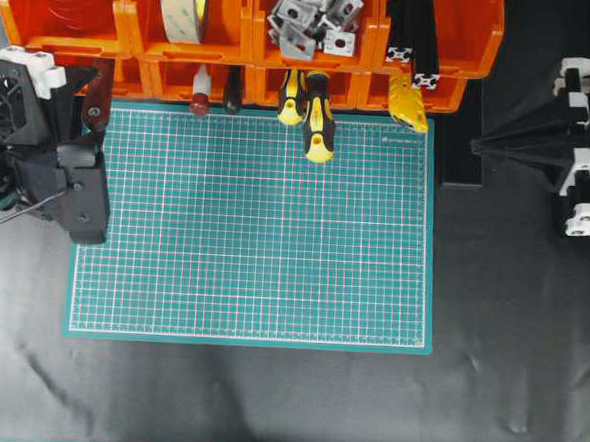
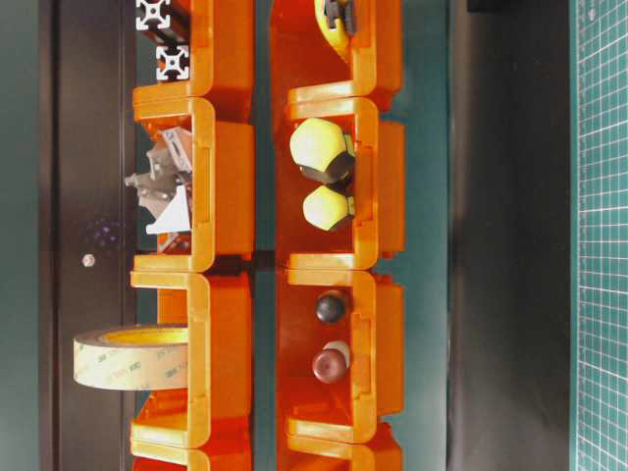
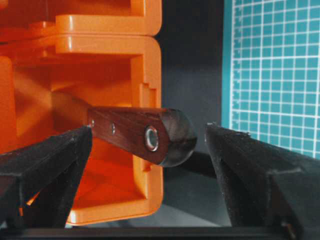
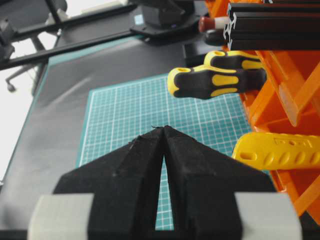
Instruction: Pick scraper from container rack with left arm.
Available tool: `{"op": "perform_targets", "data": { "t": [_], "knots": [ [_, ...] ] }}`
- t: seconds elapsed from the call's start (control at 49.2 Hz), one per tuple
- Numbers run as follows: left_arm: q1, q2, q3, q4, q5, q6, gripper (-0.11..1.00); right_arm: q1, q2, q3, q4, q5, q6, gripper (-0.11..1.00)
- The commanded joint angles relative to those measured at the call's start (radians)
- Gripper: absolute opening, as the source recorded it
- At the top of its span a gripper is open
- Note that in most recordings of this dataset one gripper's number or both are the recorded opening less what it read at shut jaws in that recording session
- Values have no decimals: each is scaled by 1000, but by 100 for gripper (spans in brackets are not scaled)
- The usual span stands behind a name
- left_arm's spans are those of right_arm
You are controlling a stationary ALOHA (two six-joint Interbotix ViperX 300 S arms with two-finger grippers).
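The scraper point(image 1: 96, 94) lies in the leftmost front bin of the orange container rack point(image 1: 136, 31), its reddish-brown handle sticking out over the mat edge. In the left wrist view the handle point(image 3: 125, 131) with its end hole points out of the bin point(image 3: 145, 65); the blade reaches back into the bin. My left gripper point(image 1: 87, 108) is open, its jaws standing either side of the handle's end point(image 3: 149, 131) without touching it. My right gripper point(image 1: 480, 144) is shut and empty at the right, fingertips together point(image 4: 164, 129). The table-level view does not show the scraper.
Two yellow-and-black screwdrivers point(image 1: 318, 117), a red-knobbed tool point(image 1: 199, 103) and a yellow tool point(image 1: 407, 103) stick out of neighbouring front bins. The back bins hold tape rolls point(image 1: 183, 4), metal brackets point(image 1: 312, 17) and black profiles point(image 1: 416, 38). A green cutting mat point(image 1: 254, 239) lies in front.
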Motion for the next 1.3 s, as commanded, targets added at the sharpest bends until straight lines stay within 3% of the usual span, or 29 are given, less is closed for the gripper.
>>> {"op": "perform_targets", "data": {
  "t": [0.0,0.122,0.203,0.366,0.651,0.894,1.118,1.281],
  "knots": [
    [12,-17,-6,6,-17,5,91,2,2,-9,2,0,2,1],
    [15,-25,2,5,-58,5,88,0,2,-5,2,0,2,1],
    [17,-32,5,5,-67,-3,80,0,2,-5,2,0,2,1],
    [17,-41,12,-2,-61,-5,41,2,2,-5,2,-6,2,1],
    [6,-41,-15,-2,-11,6,40,0,2,-5,2,-31,2,1],
    [-80,-44,-137,-2,127,18,34,8,2,-6,2,-40,2,1],
    [-199,-44,-285,-2,299,106,20,9,2,-5,2,-43,-2,1],
    [-259,-32,-396,-2,394,206,20,9,0,-6,2,-61,-2,1]
  ]
}}
